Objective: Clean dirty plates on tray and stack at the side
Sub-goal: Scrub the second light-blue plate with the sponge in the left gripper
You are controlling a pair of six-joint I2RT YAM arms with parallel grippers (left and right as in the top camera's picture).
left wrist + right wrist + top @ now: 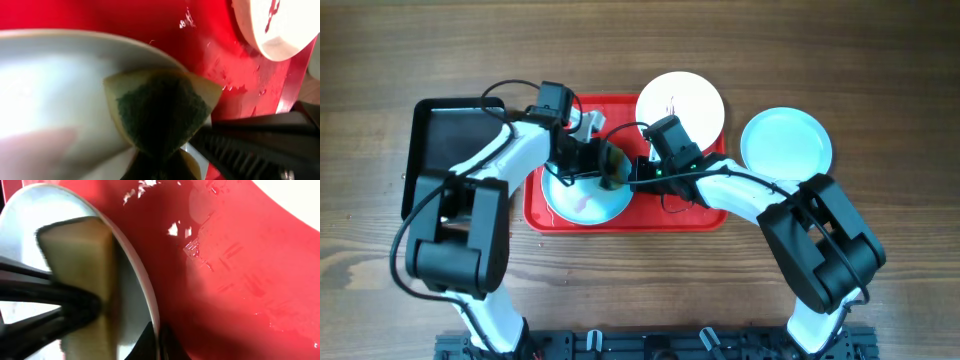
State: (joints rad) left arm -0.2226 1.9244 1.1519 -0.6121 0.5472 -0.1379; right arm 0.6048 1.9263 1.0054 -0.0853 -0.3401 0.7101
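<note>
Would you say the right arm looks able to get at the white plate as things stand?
Probably not yet: the right claw seems clamped on the rim of the blue plate on the tray. The white plate lies close by, nothing between, so reachable once freed.

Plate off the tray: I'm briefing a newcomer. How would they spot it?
Find the large flat red plastic tray. Right of it, on the wooden table, lies a round pale blue plate. Unlike its neighbours, it is off the tray and unsmeared.
</note>
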